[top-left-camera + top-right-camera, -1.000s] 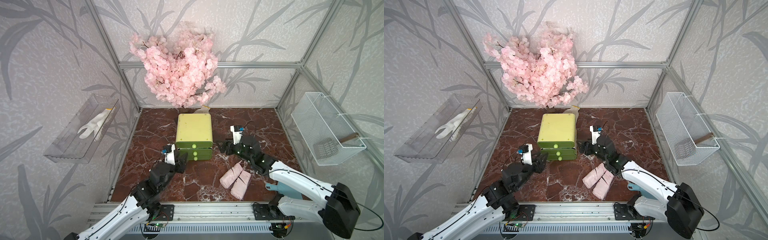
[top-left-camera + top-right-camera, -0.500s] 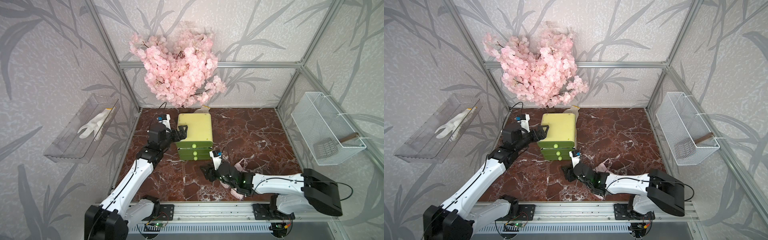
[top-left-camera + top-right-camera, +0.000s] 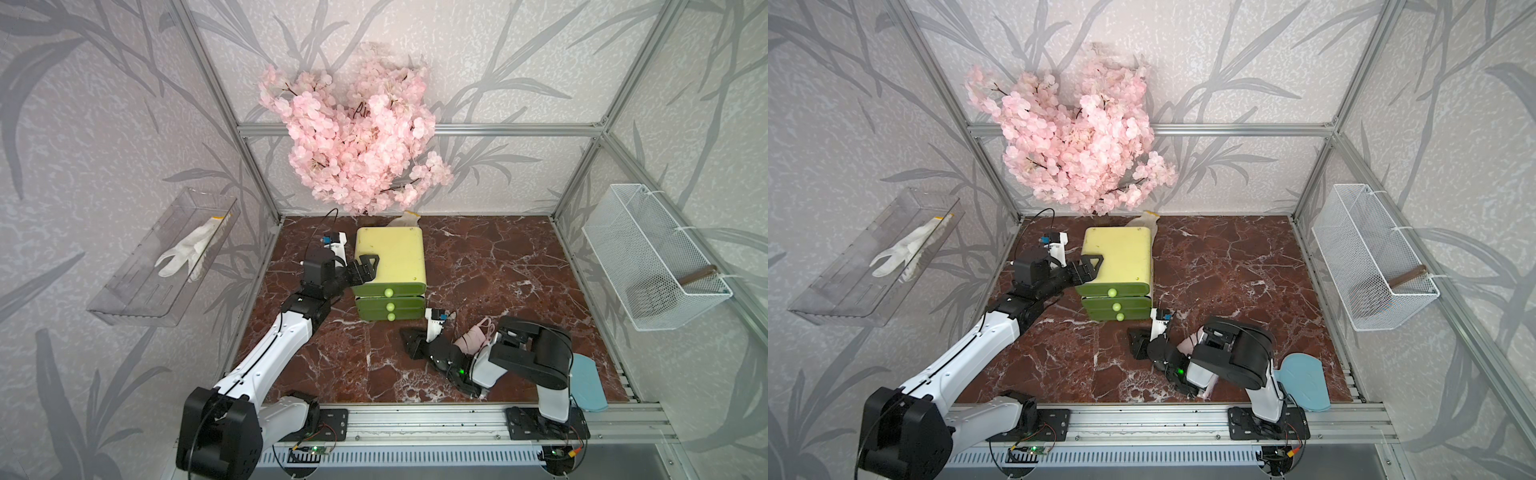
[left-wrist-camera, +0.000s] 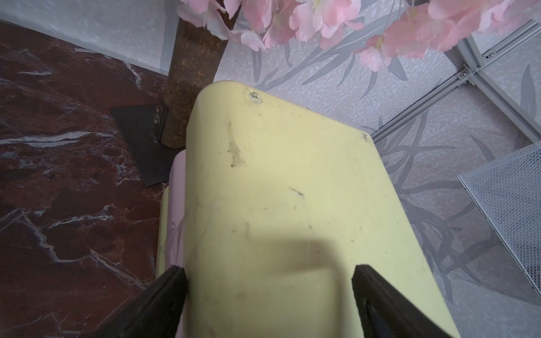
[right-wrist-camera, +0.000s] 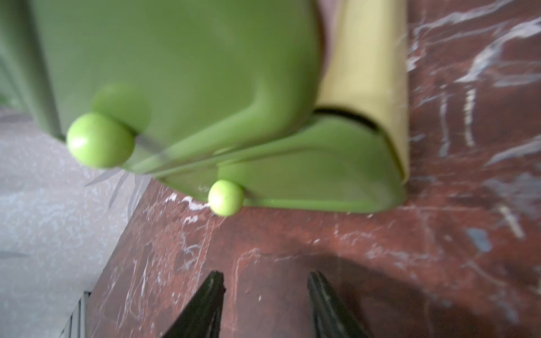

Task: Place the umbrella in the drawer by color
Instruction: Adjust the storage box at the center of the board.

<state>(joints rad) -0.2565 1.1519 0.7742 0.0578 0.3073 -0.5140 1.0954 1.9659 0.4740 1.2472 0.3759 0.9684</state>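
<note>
The drawer cabinet (image 3: 390, 257) has a pale yellow top and three green drawer fronts with round knobs (image 3: 389, 293); it stands mid-floor in both top views (image 3: 1119, 255). My left gripper (image 3: 365, 268) (image 3: 1090, 268) (image 4: 269, 272) is open and straddles the top's left front edge. My right gripper (image 3: 411, 343) (image 3: 1136, 343) (image 5: 265, 278) lies low over the floor in front of the cabinet's right corner. It is open and empty, and points at the lowest knob (image 5: 225, 197). A folded pink umbrella (image 3: 473, 338) (image 3: 1187, 343) lies behind the right wrist, mostly hidden by the arm.
A pink blossom tree (image 3: 357, 141) rises behind the cabinet, its trunk (image 4: 193, 73) bolted to a floor plate. A light-blue flat object (image 3: 586, 384) lies at the front right. A clear wall tray (image 3: 162, 266) holds a white glove. A wire basket (image 3: 648, 257) hangs on the right wall.
My left arm swung from the cabinet's front to its left side and set its wide jaws over the top's edge. My right arm pulled back and folded low to the floor, jaws narrower.
</note>
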